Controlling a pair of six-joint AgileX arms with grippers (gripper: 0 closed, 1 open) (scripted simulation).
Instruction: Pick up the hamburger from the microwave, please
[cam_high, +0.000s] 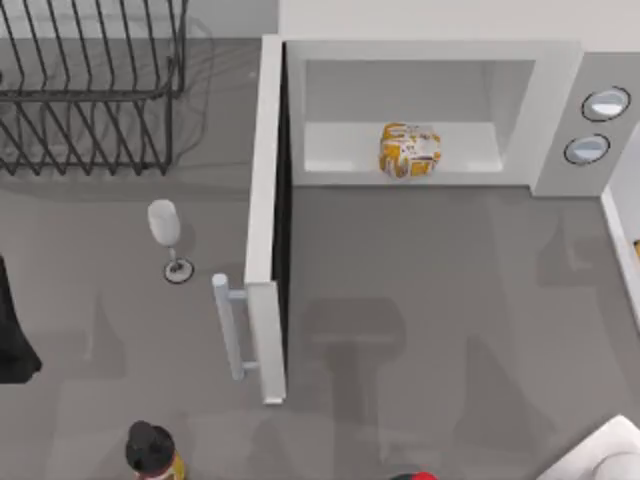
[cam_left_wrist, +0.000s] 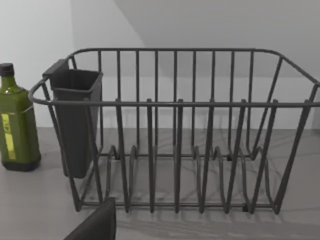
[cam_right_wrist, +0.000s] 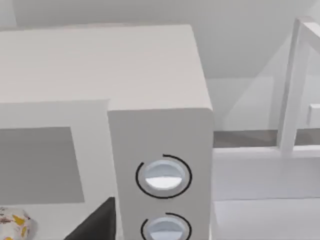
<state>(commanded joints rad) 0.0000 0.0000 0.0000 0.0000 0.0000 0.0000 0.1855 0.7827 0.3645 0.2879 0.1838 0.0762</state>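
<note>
The white microwave (cam_high: 555, 70) stands at the back of the table with its side-hinged door (cam_high: 266, 200) swung wide open toward the front; the bar handle (cam_high: 228, 325) faces left. The hamburger (cam_high: 409, 150), a yellow-orange and white lump, sits on the pale floor of the cavity near its front lip. Its edge also shows in the right wrist view as the hamburger (cam_right_wrist: 14, 226), left of the two round knobs (cam_right_wrist: 163, 176). My left arm (cam_high: 12, 330) is at the table's left edge. My right arm (cam_high: 605, 455) faces the microwave's knobs. Only the left one is far from the microwave.
A black wire rack (cam_high: 90, 90) with a dark cup (cam_left_wrist: 75, 120) stands at the back left, a green bottle (cam_left_wrist: 17, 125) beside it. A wine glass (cam_high: 165, 225) and a black-capped yellow bottle (cam_high: 152, 450) stand left of the door. A white shelf frame (cam_right_wrist: 295, 100) is right of the microwave.
</note>
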